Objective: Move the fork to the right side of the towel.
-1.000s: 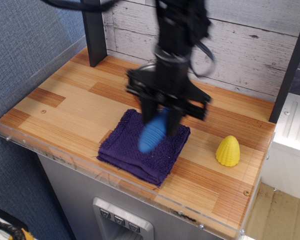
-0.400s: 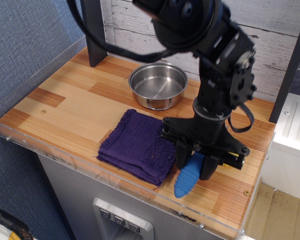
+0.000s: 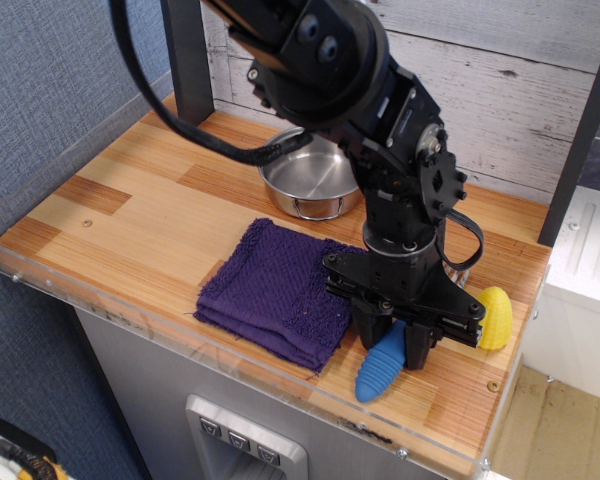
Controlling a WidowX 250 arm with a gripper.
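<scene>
The fork's ribbed blue handle [image 3: 381, 366] sticks out below my gripper [image 3: 392, 346], low over the wooden table just right of the towel. Its tines show behind the gripper, to the right. The gripper is shut on the fork's handle, pointing down. The dark purple towel [image 3: 276, 291] lies folded on the table, to the left of the gripper and fork, with its right edge close to the fingers.
A steel pot [image 3: 310, 185] stands behind the towel, partly hidden by the arm. A yellow ribbed cone-shaped object [image 3: 493, 318] sits right of the gripper. A clear acrylic rim [image 3: 180, 330] runs along the table's front edge. A dark post [image 3: 188, 60] stands at the back left.
The gripper carried the fork from above the towel to the right side of it, and has come lower toward the table. The arm now hides part of the pot.
</scene>
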